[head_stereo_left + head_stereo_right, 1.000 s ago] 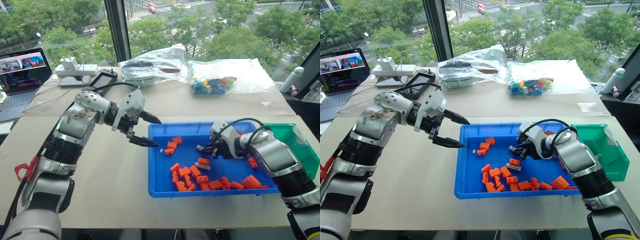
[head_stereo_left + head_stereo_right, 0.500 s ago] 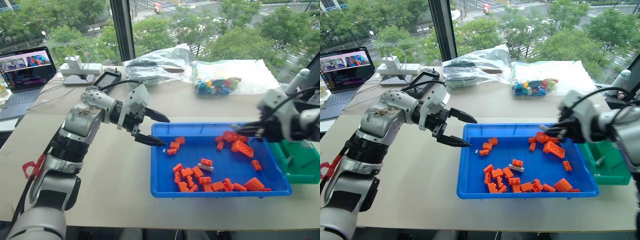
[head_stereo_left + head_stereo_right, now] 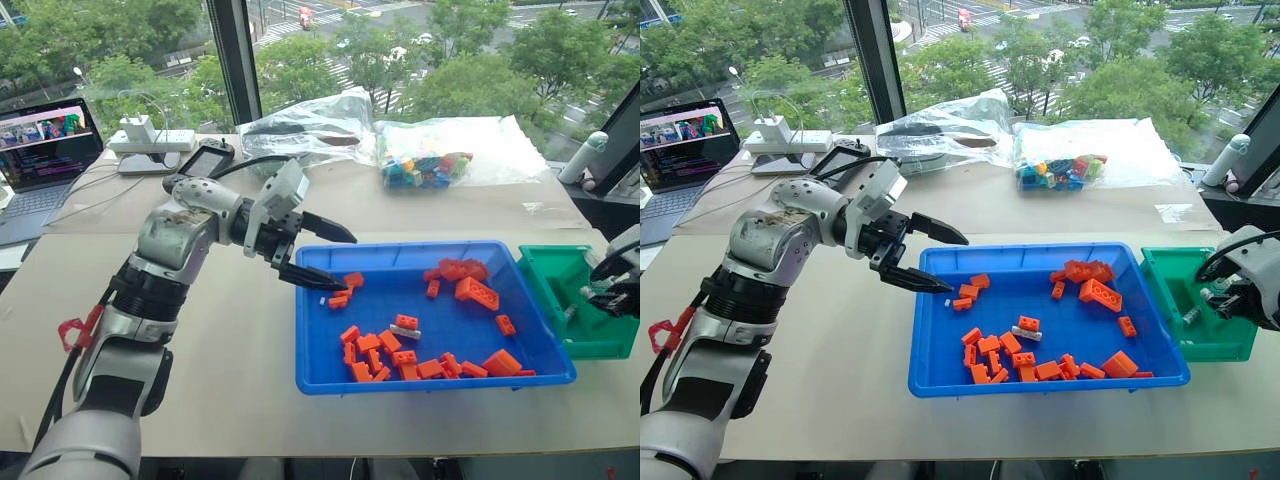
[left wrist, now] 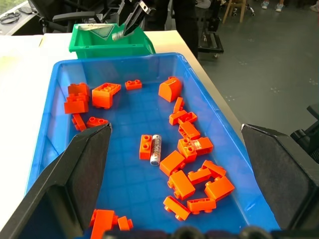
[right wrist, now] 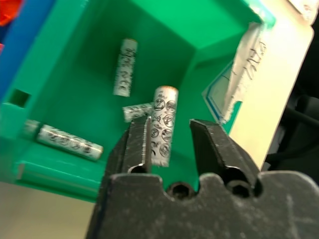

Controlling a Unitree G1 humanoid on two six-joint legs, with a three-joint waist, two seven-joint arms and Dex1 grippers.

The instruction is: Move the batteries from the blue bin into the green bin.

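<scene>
At the near edge of the desk [image 3: 200, 380], the blue bin [image 3: 310, 375] holds a scatter of orange bricks [image 3: 400, 358], and among them at least one battery [image 4: 156, 149] lies flat on the floor beside a brick near the middle; only bricks lie closer to the front rim. To the right, touching the blue bin's end, the green bin [image 3: 548, 262] already has four batteries [image 5: 125, 67] in it, so the task looks well advanced but not finished. The right gripper [image 5: 169, 144] hangs over the green bin with its jaws partly apart and a battery just beyond them, apparently released. Farther back, the left gripper [image 3: 330, 257] hovers over the blue bin's left rim, jaws spread wide and empty. Beyond lie clear bags [image 3: 455, 150] and a laptop [image 3: 45, 150].
</scene>
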